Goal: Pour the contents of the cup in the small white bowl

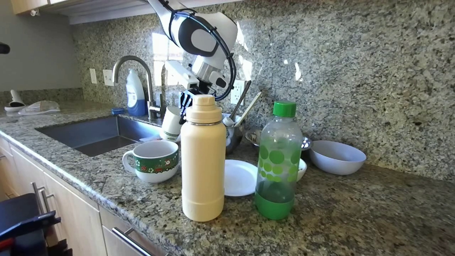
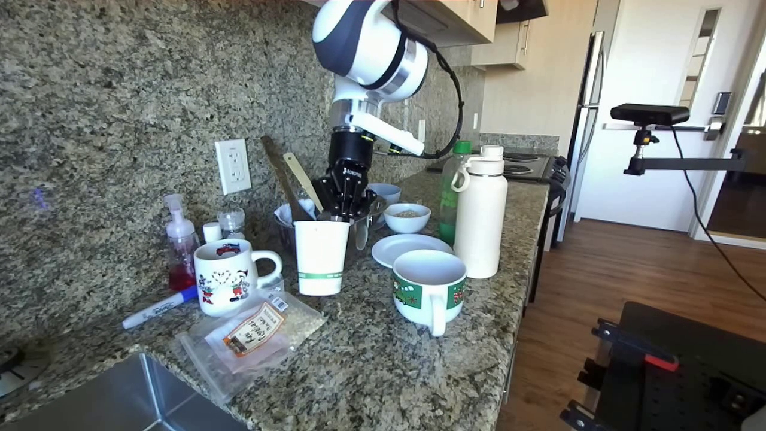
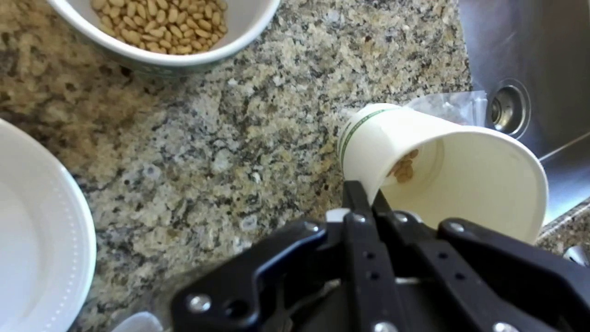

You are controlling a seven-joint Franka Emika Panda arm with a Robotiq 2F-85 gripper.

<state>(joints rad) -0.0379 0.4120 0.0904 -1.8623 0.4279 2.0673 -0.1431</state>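
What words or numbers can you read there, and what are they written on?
"ROBOTIQ" on the gripper.
"Raw" and what looks like "Pignolias" on the plastic bag; its smaller print is blurred.
Print on the cup: too small to read.
Writing on the marker: too blurred to read.
Print on the bottle of blue liquid: too blurred to read.
No readable numbers.

The wrist view looks down past the gripper [image 3: 367, 191], close; an exterior view faces it from beyond the flask [image 1: 203, 170]; an exterior view, from the sink [image 2: 116, 392] side; both exterior views share gripper and flask.
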